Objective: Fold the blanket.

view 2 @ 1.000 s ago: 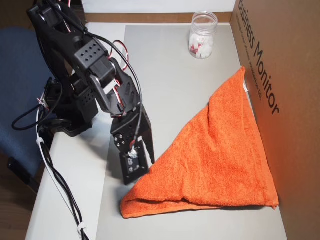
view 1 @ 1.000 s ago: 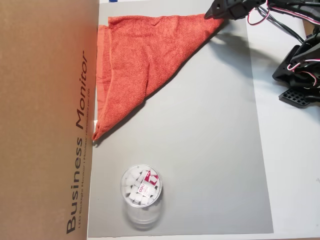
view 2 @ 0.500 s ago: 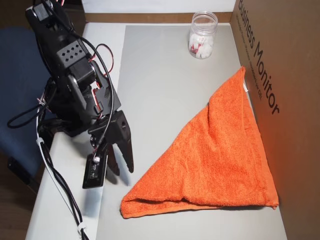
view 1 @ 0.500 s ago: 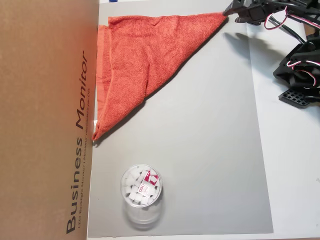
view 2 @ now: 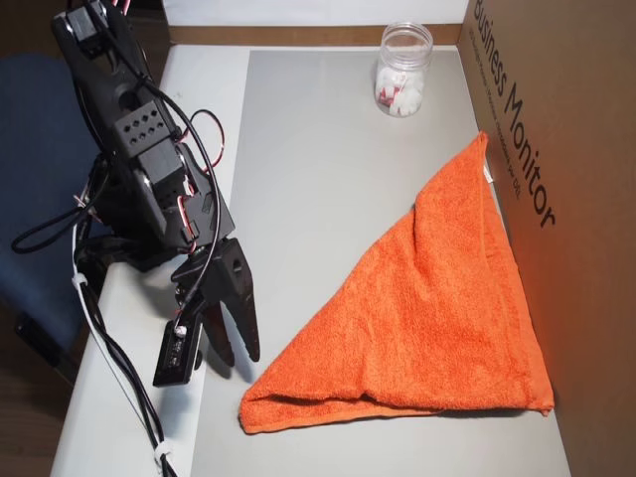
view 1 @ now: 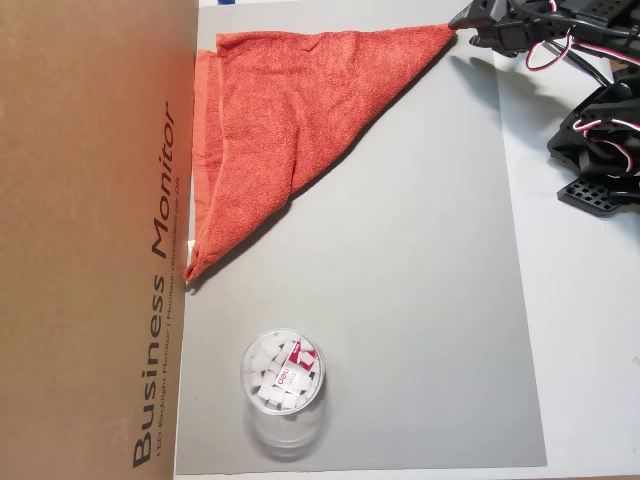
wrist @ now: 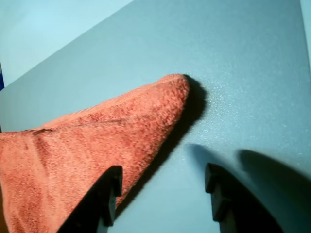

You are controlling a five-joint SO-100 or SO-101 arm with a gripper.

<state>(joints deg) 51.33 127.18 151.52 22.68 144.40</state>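
The blanket (view 1: pixel 280 110) is an orange-red terry towel folded into a triangle, lying flat on the grey mat against the cardboard box. In an overhead view its pointed corner reaches toward my gripper (view 1: pixel 465 30) at the top right. Another overhead view shows the blanket (view 2: pixel 437 298) with my gripper (view 2: pixel 238 360) open just left of its near corner, not touching it. In the wrist view the blanket's corner (wrist: pixel 97 131) lies ahead, and the gripper (wrist: pixel 163 174) holds nothing between its two dark fingertips (wrist: pixel 109 187).
A tall cardboard box (view 1: pixel 90 240) printed "Business Monitor" walls off one side of the grey mat (view 1: pixel 420 300). A clear jar (view 1: pixel 283 385) of white pieces stands at the mat's far end from the gripper. The arm's base (view 2: pixel 129 229) and cables sit beside the mat.
The gripper was above the blanket's corner a second ago. It has since opened and drawn back from over the cloth toward the mat's edge. The blanket stays put.
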